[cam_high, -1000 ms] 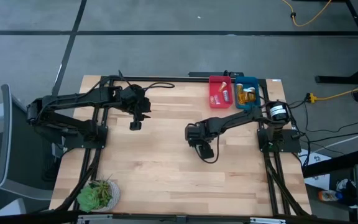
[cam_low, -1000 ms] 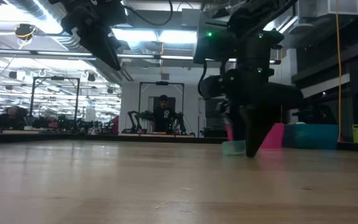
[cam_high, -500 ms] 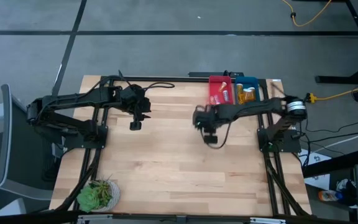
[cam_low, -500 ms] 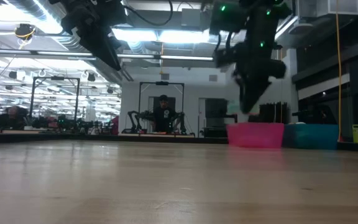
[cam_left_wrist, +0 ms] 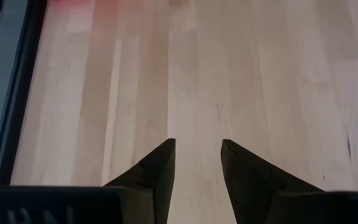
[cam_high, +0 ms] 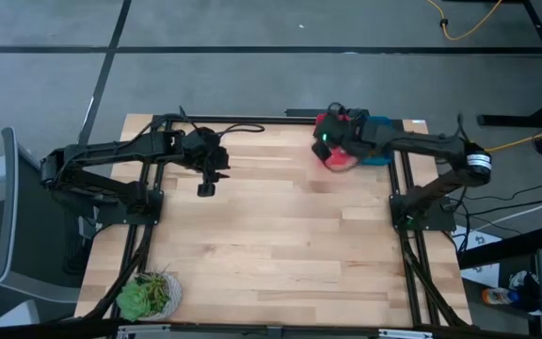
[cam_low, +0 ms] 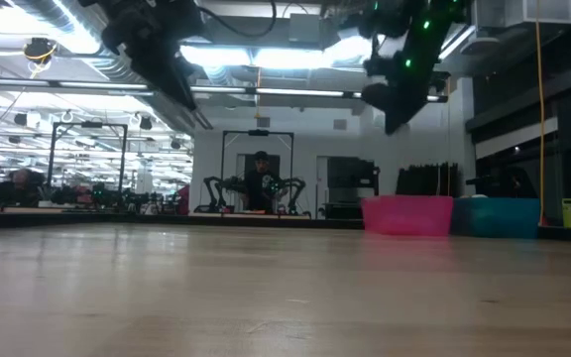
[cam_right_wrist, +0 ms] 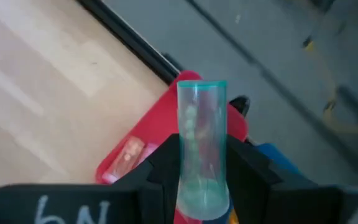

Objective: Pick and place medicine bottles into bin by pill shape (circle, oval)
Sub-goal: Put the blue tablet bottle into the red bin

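Note:
My right gripper (cam_right_wrist: 202,163) is shut on a pale teal translucent medicine bottle (cam_right_wrist: 202,143) and hangs above the red bin (cam_high: 344,143) at the table's far right; in the high view the gripper (cam_high: 332,146) covers the bin. The blue bin (cam_high: 381,141) stands right of the red one. A pale bottle (cam_right_wrist: 128,155) lies in the red bin. My left gripper (cam_left_wrist: 197,163) is open and empty above the bare wood at the far left (cam_high: 205,188). My right gripper pinches the teal bottle's side walls (cam_right_wrist: 199,177) between its two fingers. The fingers lie along the bottle, and one end of it (cam_right_wrist: 202,87) juts out past the fingertips. The bottle is lifted clear, above the red bin.
A small potted plant (cam_high: 147,294) stands at the near left corner. The red bin (cam_low: 407,214) and the blue bin (cam_low: 504,216) show at the far right in the low view. Bare wood (cam_high: 280,235) fills the table's middle.
My right gripper has risen from the table's middle with the teal bottle, lifting it clear, and has swung toward the far right to above the red bin. My left arm has kept still.

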Controlling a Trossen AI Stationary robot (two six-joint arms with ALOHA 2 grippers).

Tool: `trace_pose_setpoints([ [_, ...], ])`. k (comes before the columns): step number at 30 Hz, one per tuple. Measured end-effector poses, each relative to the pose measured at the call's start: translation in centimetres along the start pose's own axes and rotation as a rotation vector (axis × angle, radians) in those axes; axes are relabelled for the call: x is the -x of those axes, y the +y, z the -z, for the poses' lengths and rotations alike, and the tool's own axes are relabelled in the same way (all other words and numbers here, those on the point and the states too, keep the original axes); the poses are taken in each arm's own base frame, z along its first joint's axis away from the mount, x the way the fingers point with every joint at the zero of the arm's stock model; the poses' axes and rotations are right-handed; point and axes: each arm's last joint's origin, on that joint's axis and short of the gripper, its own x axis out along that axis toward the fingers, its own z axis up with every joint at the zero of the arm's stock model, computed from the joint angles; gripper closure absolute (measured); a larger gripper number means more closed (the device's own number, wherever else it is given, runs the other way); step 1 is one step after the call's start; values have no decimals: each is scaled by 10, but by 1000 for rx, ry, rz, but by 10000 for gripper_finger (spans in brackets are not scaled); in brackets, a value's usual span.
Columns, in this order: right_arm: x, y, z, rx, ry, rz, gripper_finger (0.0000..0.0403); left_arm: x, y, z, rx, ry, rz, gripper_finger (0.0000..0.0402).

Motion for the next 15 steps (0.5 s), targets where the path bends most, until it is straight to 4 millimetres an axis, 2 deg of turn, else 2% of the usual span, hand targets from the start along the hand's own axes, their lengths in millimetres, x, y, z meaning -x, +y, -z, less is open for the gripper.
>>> trace_pose_setpoints([
  [8, -64, -34, -4, -226, 194, -72, 291, 0, 1, -3, -2, -34, -10, 278],
  [15, -91, -38, -5, -253, 224, -85, 290, 0, 1, -3, -2, -35, -10, 278],
])
